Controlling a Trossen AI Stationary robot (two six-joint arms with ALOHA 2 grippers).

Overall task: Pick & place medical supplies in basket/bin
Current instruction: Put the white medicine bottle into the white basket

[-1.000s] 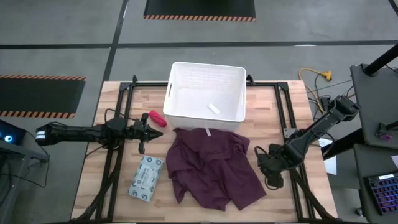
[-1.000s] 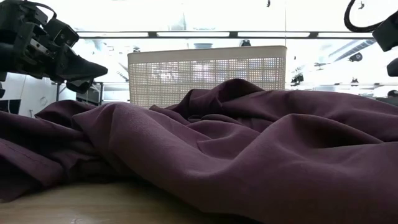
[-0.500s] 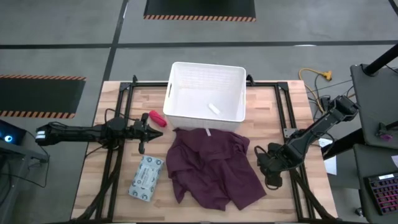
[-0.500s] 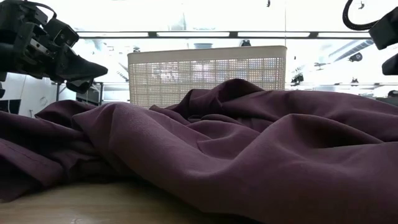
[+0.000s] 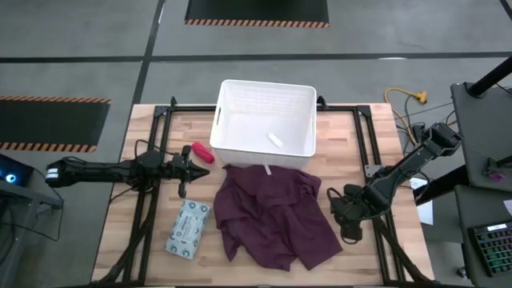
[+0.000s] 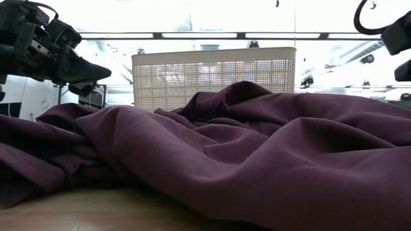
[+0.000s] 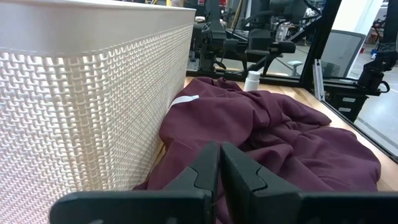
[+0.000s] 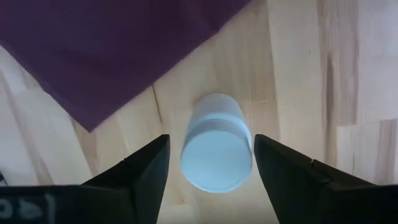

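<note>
The white slotted basket (image 5: 266, 118) stands at the table's far middle, with the tiny white stick (image 5: 275, 139) lying on its floor. The red tube (image 5: 200, 152) lies left of the basket. The patterned packet (image 5: 188, 229) lies flat near the table's near left. My left gripper (image 5: 189, 167) is shut and held above the table just near of the tube; in its wrist view (image 7: 220, 148) it points along the basket wall. My right gripper (image 8: 211, 138) is open and points down, a finger on either side of the upright white bottle (image 8: 216, 143), apart from it.
The large maroon cloth (image 5: 276, 212) lies crumpled on the table's middle, between the basket and the near edge, and it fills the low view (image 6: 225, 147). Its right edge (image 8: 124, 68) ends close to the bottle. Black frame rails (image 5: 152, 208) run along both table sides.
</note>
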